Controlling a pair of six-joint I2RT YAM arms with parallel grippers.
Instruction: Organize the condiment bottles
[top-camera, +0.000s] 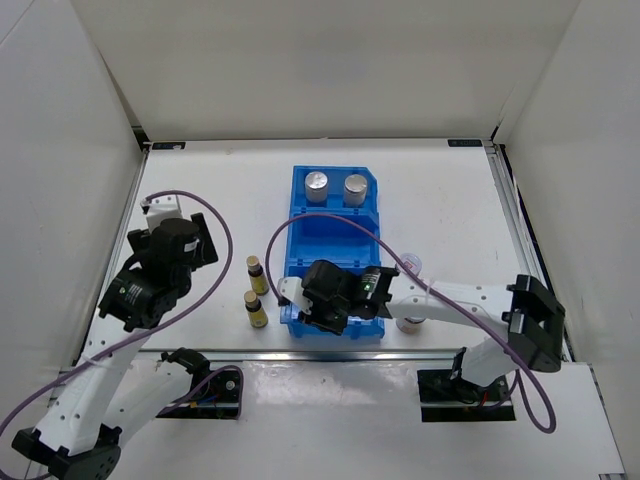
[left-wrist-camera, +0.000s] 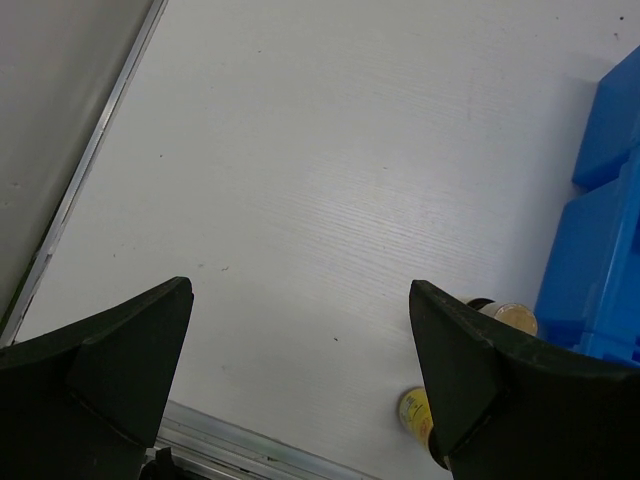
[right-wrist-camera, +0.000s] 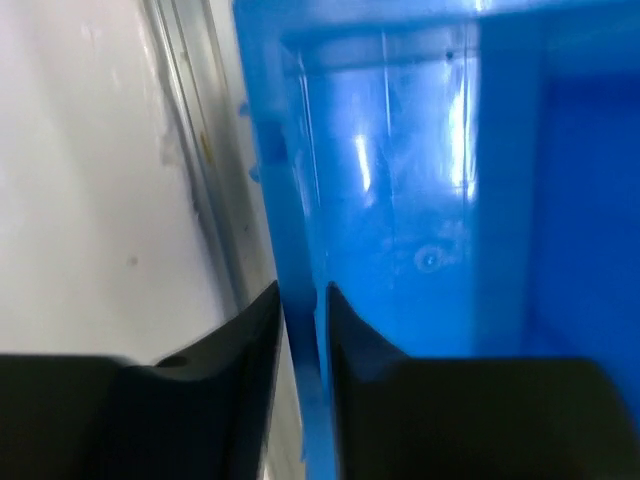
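Two silver-capped shakers (top-camera: 316, 186) (top-camera: 355, 187) stand in the far compartment of the blue bin (top-camera: 300, 228). Left of the bin, two tiny amber bottles (top-camera: 257, 273) (top-camera: 256, 309) stand on the table; the left wrist view shows them (left-wrist-camera: 505, 315) (left-wrist-camera: 415, 410) beside the right finger. Two pale-lidded jars (top-camera: 411, 263) (top-camera: 410, 323) sit right of the bin, partly hidden by the right arm. My right gripper (top-camera: 312, 318) (right-wrist-camera: 303, 310) is partly open around the bin's near wall (right-wrist-camera: 300, 200). My left gripper (top-camera: 195, 243) (left-wrist-camera: 300, 300) hangs open over bare table, holding nothing.
White walls enclose the table on three sides. A metal rail (left-wrist-camera: 90, 170) runs along the left edge, another along the near edge (top-camera: 330, 352). The bin's middle compartment (top-camera: 330, 240) holds nothing that I can see.
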